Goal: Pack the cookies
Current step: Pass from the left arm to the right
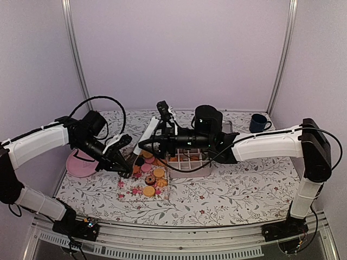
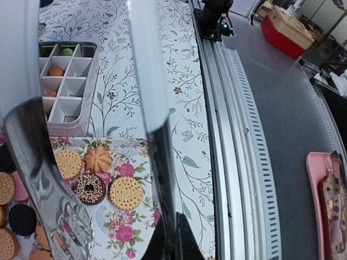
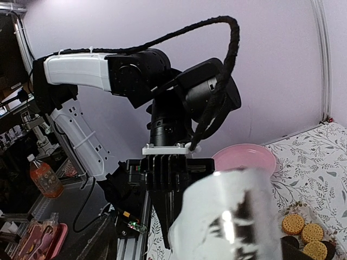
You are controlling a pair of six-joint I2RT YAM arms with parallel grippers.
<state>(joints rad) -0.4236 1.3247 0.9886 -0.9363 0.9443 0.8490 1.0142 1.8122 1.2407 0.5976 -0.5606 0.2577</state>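
Note:
The cookies (image 1: 149,176) lie loose on a floral mat (image 1: 130,192): tan rounds, black ones, a pink one and a sprinkled chocolate one (image 2: 89,188). A few more sit in the divided box (image 2: 89,92). My left gripper (image 2: 174,238) is shut on one arm of shiny metal tongs (image 2: 154,108), well above the mat's left edge. The other tong arm (image 2: 38,157) hangs over the cookies. My right gripper (image 1: 143,145) reaches left across the box (image 1: 209,169) to the tongs (image 1: 150,131). Its wrist view shows a blurred shiny shape (image 3: 227,216), so its jaws are hidden.
A pink plate (image 1: 78,165) lies at the left beside the left arm. A dark blue mug (image 1: 259,123) stands at the back right. The table's metal rail (image 2: 238,135) runs along the near edge. Both arms crowd the middle above the mat and box.

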